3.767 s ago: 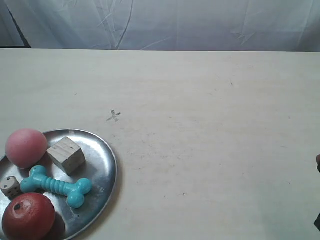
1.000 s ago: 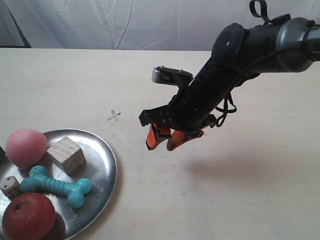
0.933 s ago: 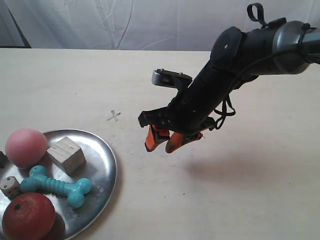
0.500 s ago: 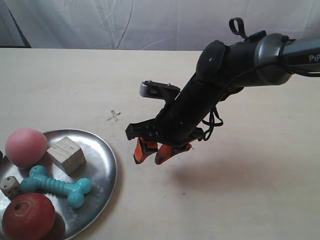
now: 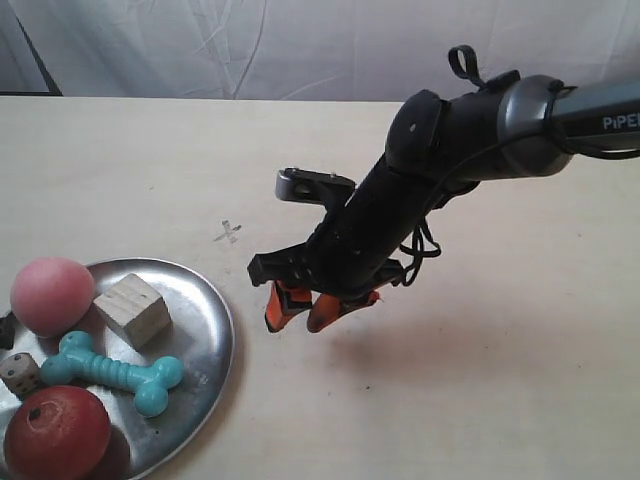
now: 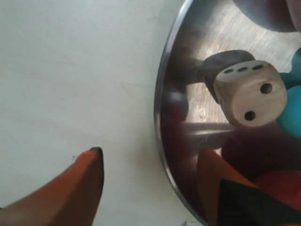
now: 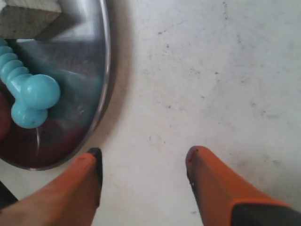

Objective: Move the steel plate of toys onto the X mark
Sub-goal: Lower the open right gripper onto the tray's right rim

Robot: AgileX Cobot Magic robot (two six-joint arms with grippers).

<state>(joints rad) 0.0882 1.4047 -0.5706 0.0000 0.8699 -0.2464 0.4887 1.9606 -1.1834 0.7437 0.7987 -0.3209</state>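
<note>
The steel plate lies at the exterior view's lower left, holding a pink ball, wooden cube, teal bone, die and red apple. The X mark is on bare table just beyond the plate. My right gripper hangs open a little off the plate's near rim, over bare table. My left gripper is open and straddles the opposite rim beside the die, one finger outside and one over the plate.
The pale beige table stretches wide to the right of the plate. A white cloth backdrop closes off the far edge. The right arm's dark body reaches in from the upper right.
The right arm has come in and moved down and left toward the plate's rim, its gripper opening. The plate and toys have not shifted.
</note>
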